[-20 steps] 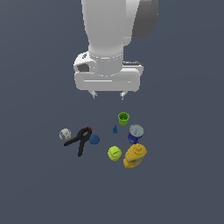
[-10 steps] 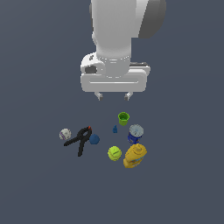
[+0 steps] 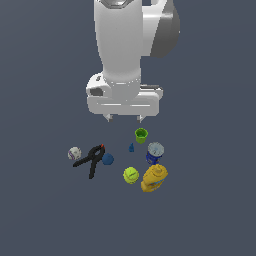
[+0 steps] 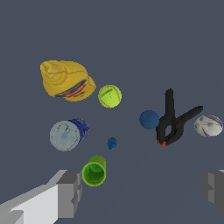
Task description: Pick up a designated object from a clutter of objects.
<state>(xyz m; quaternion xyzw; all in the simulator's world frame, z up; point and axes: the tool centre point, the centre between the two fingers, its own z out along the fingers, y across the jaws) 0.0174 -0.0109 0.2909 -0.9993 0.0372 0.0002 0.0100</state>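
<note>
The designated object, a black spring clamp (image 3: 91, 159) (image 4: 173, 120) with a small red-orange tip, lies flat toward the exterior view's left of the clutter, its handles spread in an X. A whitish ball (image 3: 74, 153) (image 4: 208, 125) sits on one side of it and a small blue ball (image 3: 107, 159) (image 4: 149, 119) on the other. My gripper (image 3: 124, 119) (image 4: 142, 192) hangs open well above the floor, over the gap between the clamp and the green cup (image 3: 141, 135) (image 4: 94, 171). Nothing is between its fingers.
A tiny blue cone (image 3: 131, 147) (image 4: 112, 143), a blue can (image 3: 154, 152) (image 4: 68, 134), a yellow-green tennis ball (image 3: 131, 175) (image 4: 109, 96) and a yellow bottle (image 3: 154, 178) (image 4: 67, 80) lie toward the exterior view's right of the clamp. All rest on a dark grey floor.
The arm has shifted toward the exterior view's left and sunk slightly. The gripper stays open. None of the objects has moved.
</note>
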